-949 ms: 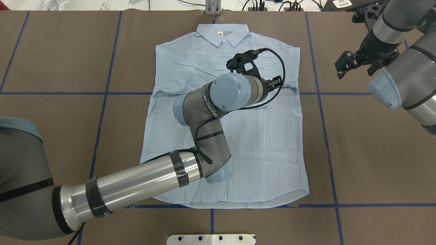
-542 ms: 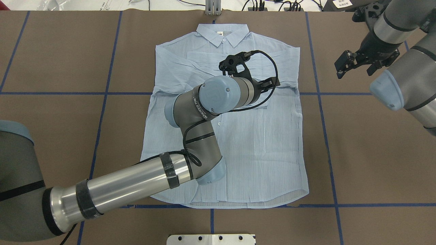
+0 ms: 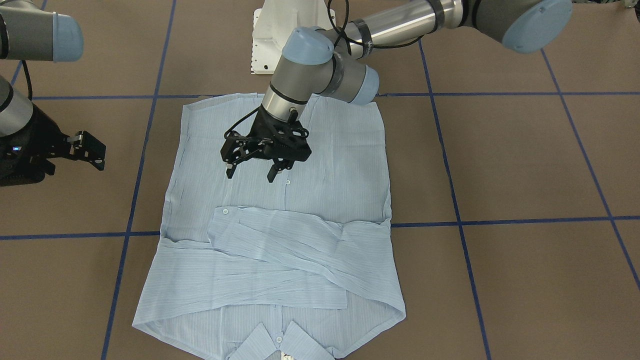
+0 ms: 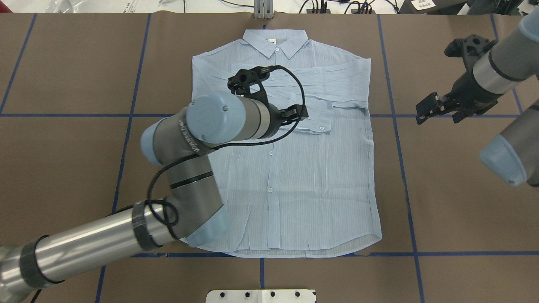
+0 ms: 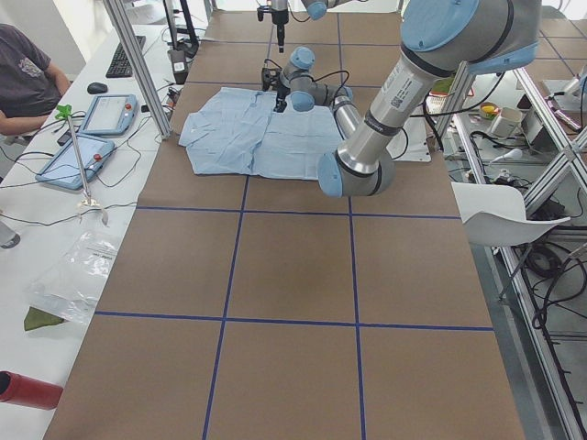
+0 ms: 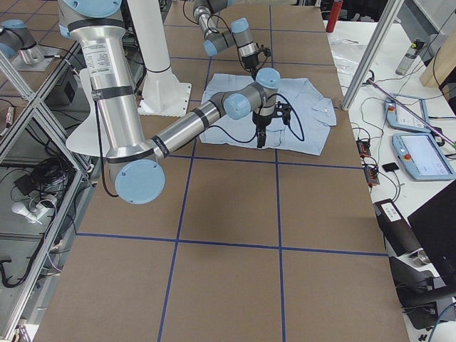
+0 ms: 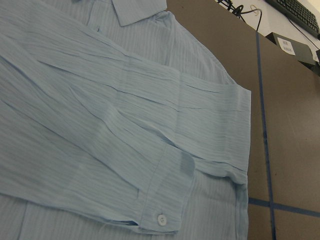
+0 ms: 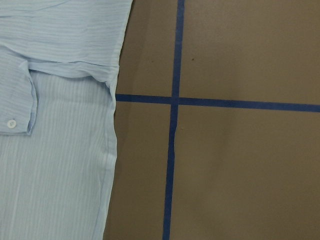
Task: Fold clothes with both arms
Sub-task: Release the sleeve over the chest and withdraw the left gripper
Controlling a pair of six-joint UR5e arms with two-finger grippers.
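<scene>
on the brown table (image 4: pixel 463 202), centred over the tape grid (image 4: pixel 396 168), shirt (image 4: pixel 320 181) lies flat, front up and buttoned. collar (image 4: pixel 276 42) sits at the edge far from the robot, hem nearest the base. both sleeves (image 4: pixel 332 75) are folded across the chest and overlap. the upper one ends in a cuff (image 4: pixel 313 122) with a white button (image 4: pixel 322 127).

left gripper (image 3: pixel 251 172) hovers over the shirt's mid-front, just hem-side of the crossed sleeves, fingers spread wide, holding nothing.

right gripper (image 4: pixel 440 114) hangs over bare table, beyond the shirt's edge on the robot's right, about level with the cuff. its fingers look parted and empty, though the wrist partly hides them.
</scene>
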